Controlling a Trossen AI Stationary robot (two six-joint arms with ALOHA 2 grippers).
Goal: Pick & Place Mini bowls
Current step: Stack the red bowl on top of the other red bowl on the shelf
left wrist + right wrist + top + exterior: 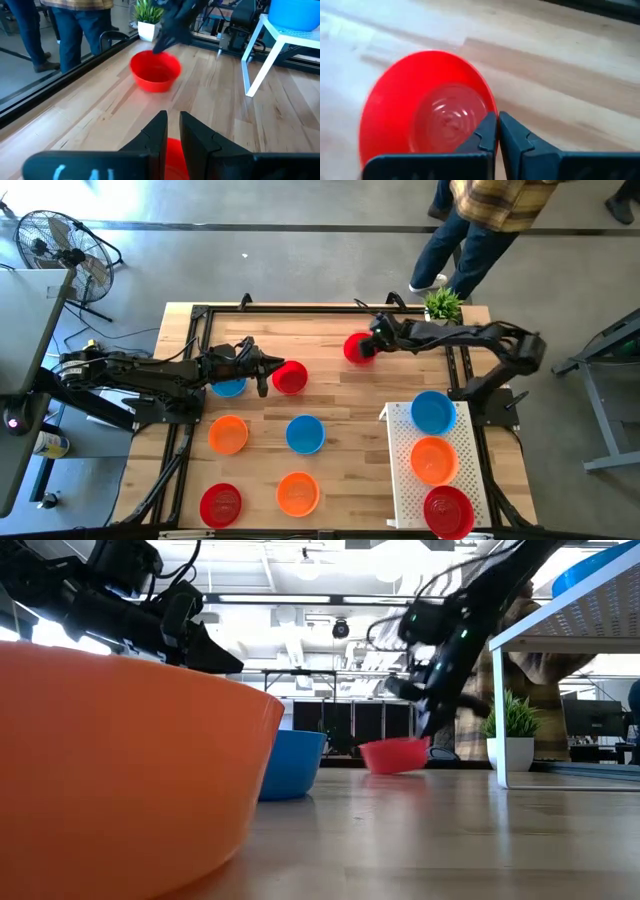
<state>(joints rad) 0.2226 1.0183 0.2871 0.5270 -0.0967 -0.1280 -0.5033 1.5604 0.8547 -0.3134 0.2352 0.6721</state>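
My right gripper (372, 343) reaches in from the table's right and is shut on a red mini bowl (352, 348) near the far edge; the bowl also shows in the right wrist view (430, 110) and tilted in the low view (393, 755). My left gripper (263, 372) hovers at mid-left over another red bowl (292, 378). A narrow gap shows between its fingers, nothing is in that gap, and the red (172, 155) shows below them. More bowls rest on their bases on the table: blue (305, 434), orange (228, 434), orange (298, 493), red (220, 505). My right gripper pinches the red bowl's rim (487, 107) on the side toward the table's right, one finger inside the bowl and one outside. The fingers slant down from the right. The bowl sits tilted, its held side raised (420, 745); whether its low side touches the table I cannot tell.
A white perforated tray (400, 470) at the right holds a blue (433, 411), an orange (433, 459) and a red bowl (448, 511). A blue bowl (228, 387) lies under my left arm. A potted plant (443, 304) stands at the far right corner, and a person (480, 220) beyond it.
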